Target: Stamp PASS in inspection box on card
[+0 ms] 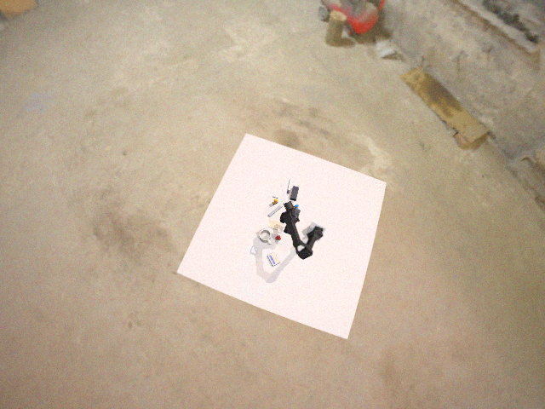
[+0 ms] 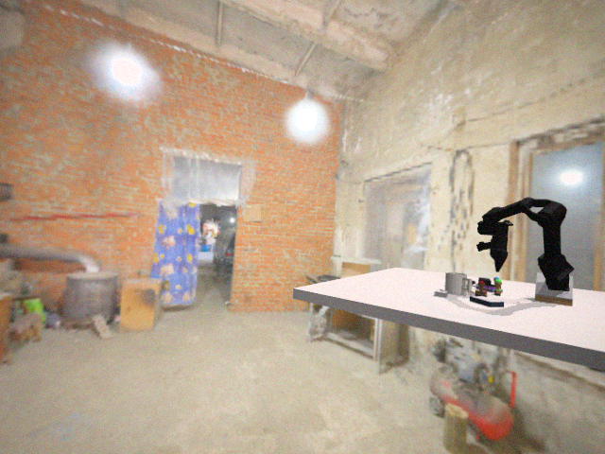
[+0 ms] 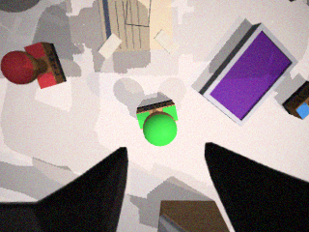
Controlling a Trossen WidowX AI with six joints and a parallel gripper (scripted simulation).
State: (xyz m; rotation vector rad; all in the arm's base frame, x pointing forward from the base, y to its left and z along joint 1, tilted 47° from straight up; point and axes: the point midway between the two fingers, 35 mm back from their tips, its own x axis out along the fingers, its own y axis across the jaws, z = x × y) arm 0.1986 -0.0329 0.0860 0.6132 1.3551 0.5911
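My gripper [image 2: 497, 269] [image 3: 166, 151] is open and empty, pointing down above the bench. A green-knobbed stamp [image 3: 159, 130] [image 2: 497, 281] stands just ahead of the gap between the fingertips in the wrist view, below them and untouched. A red-knobbed stamp [image 3: 19, 67] [image 1: 278, 238] is at the left of the wrist view. A blue stamp [image 3: 303, 110] [image 1: 296, 205] shows partly at the right edge. The purple ink pad [image 3: 252, 74] lies open at the upper right. The card [image 3: 160, 14] [image 1: 275, 224] lies at the top, with a thin outlined box [image 3: 137, 24]. No stamp's wording is readable.
A grey mug [image 1: 265, 234] [image 2: 455, 283] stands near the card and red stamp. A flat blue-and-cream item [image 1: 273, 259], a grey bar [image 1: 275, 210], an orange item [image 1: 275, 201] and a dark block [image 1: 294, 192] lie around. A brown block [image 3: 190, 213] shows between the fingers' lower parts.
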